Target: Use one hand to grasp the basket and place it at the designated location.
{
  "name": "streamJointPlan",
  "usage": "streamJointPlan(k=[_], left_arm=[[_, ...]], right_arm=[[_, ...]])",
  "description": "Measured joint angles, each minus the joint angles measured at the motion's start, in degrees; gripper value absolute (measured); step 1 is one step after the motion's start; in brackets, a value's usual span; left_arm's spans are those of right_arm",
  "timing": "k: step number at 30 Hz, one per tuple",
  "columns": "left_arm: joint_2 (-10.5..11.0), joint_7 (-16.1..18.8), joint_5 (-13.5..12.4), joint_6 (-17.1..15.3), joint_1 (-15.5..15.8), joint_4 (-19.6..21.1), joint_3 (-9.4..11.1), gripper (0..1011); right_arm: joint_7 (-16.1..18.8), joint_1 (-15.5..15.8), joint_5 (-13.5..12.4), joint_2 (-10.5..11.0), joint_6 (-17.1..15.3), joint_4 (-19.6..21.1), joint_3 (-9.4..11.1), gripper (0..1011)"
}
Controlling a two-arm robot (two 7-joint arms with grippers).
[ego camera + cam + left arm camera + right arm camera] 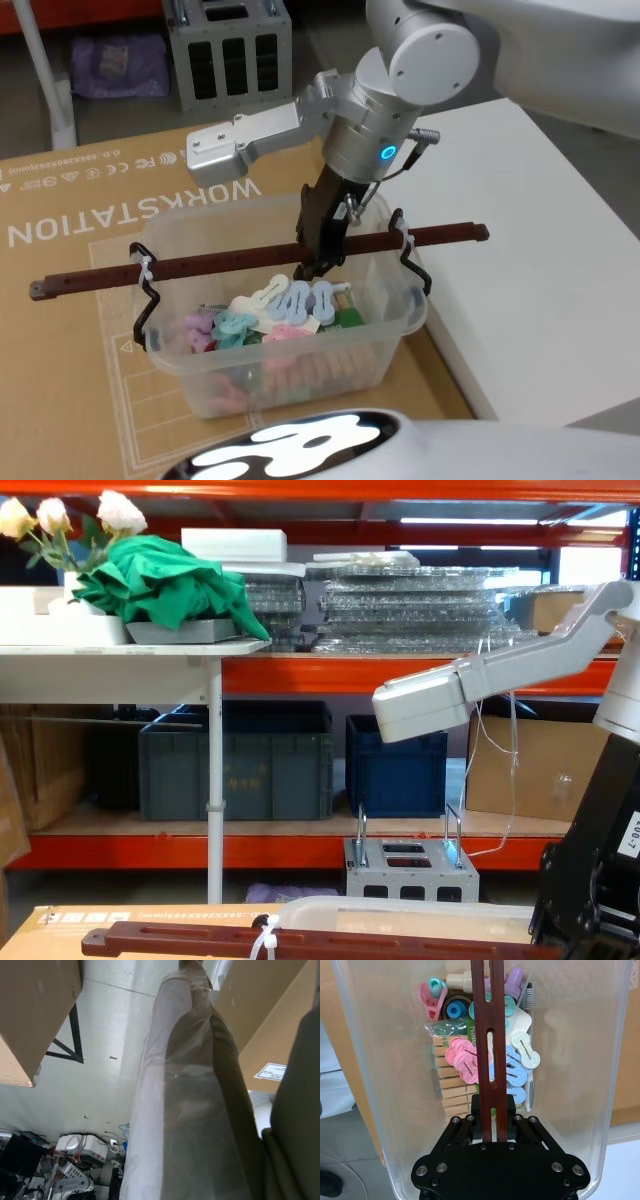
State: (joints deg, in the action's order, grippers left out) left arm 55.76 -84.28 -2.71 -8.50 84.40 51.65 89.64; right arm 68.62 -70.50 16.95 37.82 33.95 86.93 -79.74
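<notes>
The basket (300, 375), filled with pegs and clips (285, 310), is found directly beneath the right gripper (318, 262), apparently resting on the cardboard sheet (80, 330). Its reddish-brown slotted bar (200, 265) is clamped at mid-length between the fingers and runs out to either side of them. Grasping is judged complete. A level, straight lift is called for next, so that the load is not swung.
</notes>
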Motion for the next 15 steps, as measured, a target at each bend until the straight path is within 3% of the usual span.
streamJointPlan(k=[15], left_arm=[[0.0,0.0,0.0,0.0,0.0,0.0,0.0,0]], right_arm=[[0.3,-0.3,-1.4,-0.2,-0.1,-0.9,0.7,240]])
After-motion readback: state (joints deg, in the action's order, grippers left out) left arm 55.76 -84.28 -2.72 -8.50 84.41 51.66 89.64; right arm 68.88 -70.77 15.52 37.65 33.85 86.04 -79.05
